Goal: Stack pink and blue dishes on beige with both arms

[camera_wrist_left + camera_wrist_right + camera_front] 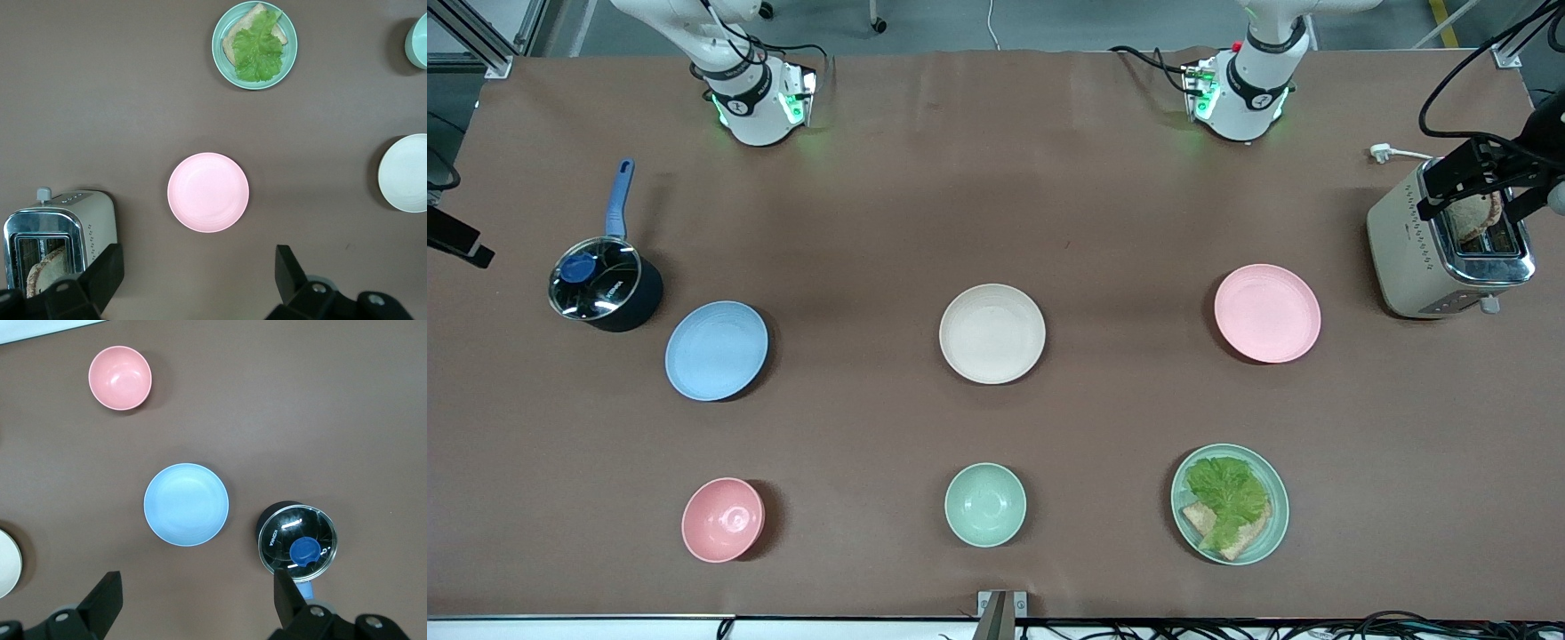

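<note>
Bare worktop (996, 196) lies all round the beige plate (991, 333) at the middle, with wide open lanes to the blue plate (716, 350) and the pink plate (1267, 313). A lidded saucepan (605, 286) crowds just beside the blue plate toward the right arm's end. The toaster (1449, 244) stands near the pink plate at the left arm's end edge. Along the front edge sit a pink bowl (722, 519), green bowl (984, 504) and lettuce plate (1230, 503), well apart.
</note>
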Available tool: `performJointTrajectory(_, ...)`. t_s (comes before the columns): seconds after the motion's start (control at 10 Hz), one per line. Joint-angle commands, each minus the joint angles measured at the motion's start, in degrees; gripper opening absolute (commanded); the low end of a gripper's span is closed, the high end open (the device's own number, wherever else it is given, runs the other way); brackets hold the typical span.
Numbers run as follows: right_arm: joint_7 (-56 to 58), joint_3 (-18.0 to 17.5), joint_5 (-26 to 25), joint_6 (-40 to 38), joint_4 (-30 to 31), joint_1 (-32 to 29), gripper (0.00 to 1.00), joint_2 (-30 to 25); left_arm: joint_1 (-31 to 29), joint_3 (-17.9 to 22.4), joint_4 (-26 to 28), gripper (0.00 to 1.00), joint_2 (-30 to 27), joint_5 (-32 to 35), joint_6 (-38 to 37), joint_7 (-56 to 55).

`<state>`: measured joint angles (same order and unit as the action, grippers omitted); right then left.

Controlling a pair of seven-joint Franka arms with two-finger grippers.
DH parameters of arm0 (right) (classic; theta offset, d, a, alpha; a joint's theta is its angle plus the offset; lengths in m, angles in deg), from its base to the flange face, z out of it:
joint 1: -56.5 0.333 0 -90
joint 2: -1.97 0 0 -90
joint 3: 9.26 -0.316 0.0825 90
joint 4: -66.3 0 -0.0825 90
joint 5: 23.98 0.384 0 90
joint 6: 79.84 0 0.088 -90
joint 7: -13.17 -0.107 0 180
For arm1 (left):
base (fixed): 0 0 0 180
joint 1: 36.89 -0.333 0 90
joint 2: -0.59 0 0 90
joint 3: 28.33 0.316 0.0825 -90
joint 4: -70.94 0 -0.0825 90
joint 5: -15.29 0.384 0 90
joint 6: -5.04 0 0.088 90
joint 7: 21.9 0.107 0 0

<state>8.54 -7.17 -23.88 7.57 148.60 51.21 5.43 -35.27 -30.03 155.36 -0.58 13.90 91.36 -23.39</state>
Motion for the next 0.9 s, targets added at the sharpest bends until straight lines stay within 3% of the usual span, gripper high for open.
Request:
performJointTrajectory(0.0, 0.24, 2.38, -0.36, 1.1, 4.79, 3.16, 1.0, -4.24, -0.03, -0.23, 2.06, 1.0, -0.06, 0.16, 0.51, -0.53)
performJointTrajectory(0.5, 1.64, 2.3, -0.36, -0.58, 2.96, 3.1, 1.0, -2.68, 0.41, 0.38, 3.28, 1.0, 0.21, -0.01, 0.16, -1.94)
performJointTrajectory(0.7, 1.73, 2.22, 0.86, 3.79, 5.04, 3.19, 1.0, 0.13, 0.41, 2.91, 8.97, 0.96, 0.03, -0.8, 3.56, 0.33)
performJointTrajectory(0.8, 3.39, 2.22, 1.56, 8.95, 10.46, 3.01, 1.0, 0.58, 0.15, 4.06, 14.4, 0.97, -0.4, -0.98, 8.2, 3.04)
